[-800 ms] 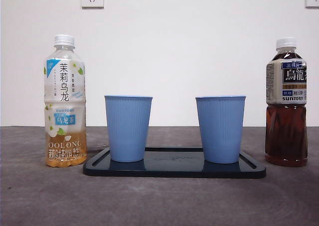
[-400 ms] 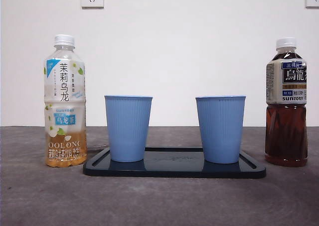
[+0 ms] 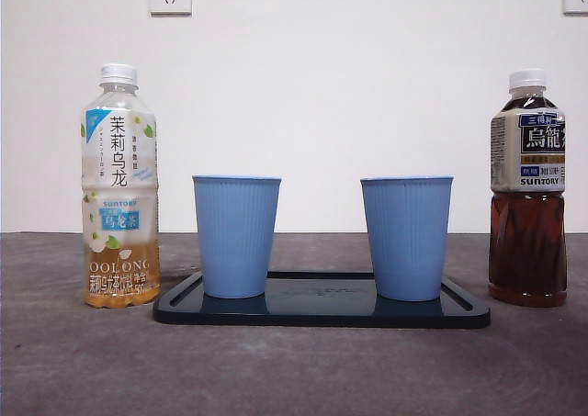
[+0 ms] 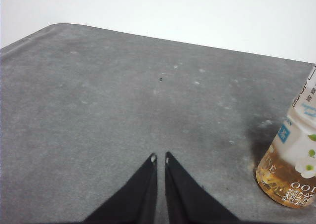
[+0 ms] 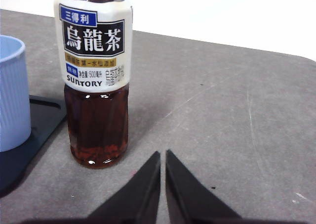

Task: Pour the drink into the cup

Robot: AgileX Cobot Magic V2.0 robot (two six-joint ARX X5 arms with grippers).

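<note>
Two upright capped bottles (image 3: 527, 188) beside cups (image 3: 236, 236); both tools (image 5: 163, 154) closed, empty.

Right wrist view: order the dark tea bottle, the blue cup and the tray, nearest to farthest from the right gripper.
1. Dark tea bottle, standing on the table just beyond the right gripper.
2. Tray, its corner past the bottle.
3. Blue cup, standing on the tray, at the picture's edge.
</note>
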